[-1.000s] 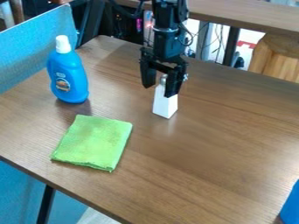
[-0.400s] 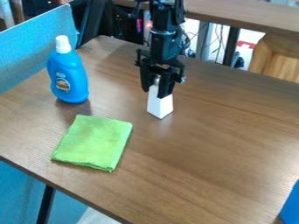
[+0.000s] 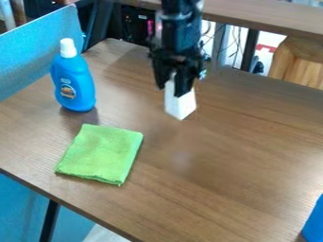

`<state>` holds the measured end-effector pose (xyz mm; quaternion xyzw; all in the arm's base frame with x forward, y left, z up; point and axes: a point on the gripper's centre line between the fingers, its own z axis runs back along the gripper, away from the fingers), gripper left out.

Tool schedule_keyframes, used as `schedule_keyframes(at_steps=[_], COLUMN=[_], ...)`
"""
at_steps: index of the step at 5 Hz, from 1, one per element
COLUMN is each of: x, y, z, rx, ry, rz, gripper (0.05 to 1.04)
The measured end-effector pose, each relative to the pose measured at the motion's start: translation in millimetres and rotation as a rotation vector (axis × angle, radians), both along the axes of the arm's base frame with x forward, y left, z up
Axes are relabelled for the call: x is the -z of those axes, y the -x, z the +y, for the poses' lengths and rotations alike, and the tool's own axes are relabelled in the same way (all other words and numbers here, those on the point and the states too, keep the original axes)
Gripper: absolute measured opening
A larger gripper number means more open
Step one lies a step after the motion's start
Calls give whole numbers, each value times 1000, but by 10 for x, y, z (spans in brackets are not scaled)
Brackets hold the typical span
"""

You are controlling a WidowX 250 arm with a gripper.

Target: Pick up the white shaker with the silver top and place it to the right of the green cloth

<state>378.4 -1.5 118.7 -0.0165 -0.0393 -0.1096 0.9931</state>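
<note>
Cam view. Arm (image 3: 180, 28) in from top edge; gripper (image 3: 170, 89) hangs over far half of table (image 3: 246, 142), just R of pic. centre. Jaws: closed in on upper pt. of white block (image 3: 180, 105), one finger each side, gap approx. = block's width there; blurred, so exact contact pts. can't be told. Block near-upright, slight tilt, wider toward bottom; lower pt. bare below fingers. Pale reflection (image 3: 182, 160) on tabletop, well apart from block's base, i.e. block held up clear of table.

Other items: blue bottle (image 3: 73, 84) w/ white cap (image 3: 68, 47), upright, far L of table, nr. blue partition (image 3: 35, 54); label on front. Green cloth (image 3: 101, 153) flat, folded approx. square, nearer cam than bottle & block, L of centre; not touching either. Blue obj. (image 3: 314, 226) at lower R edge, partly cut off, ID unclear.

Bkgd: 2nd wood surface (image 3: 259, 18) along top; light wood piece (image 3: 296, 64) upper R; cables (image 3: 236, 47) & dark gear behind table. Black table leg (image 3: 49, 222) lower L, below near edge.
</note>
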Motion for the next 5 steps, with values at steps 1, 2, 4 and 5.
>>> schedule_keyframes(at_steps=[1,2,4,5], x=[-100,42,212,293], y=[308,540,884,887], z=[-315,-656,-846,-821], rx=[97,195,232,219], ry=[23,3,-33,-52], rz=[-22,62,173,197], gripper=[608,608,608,608])
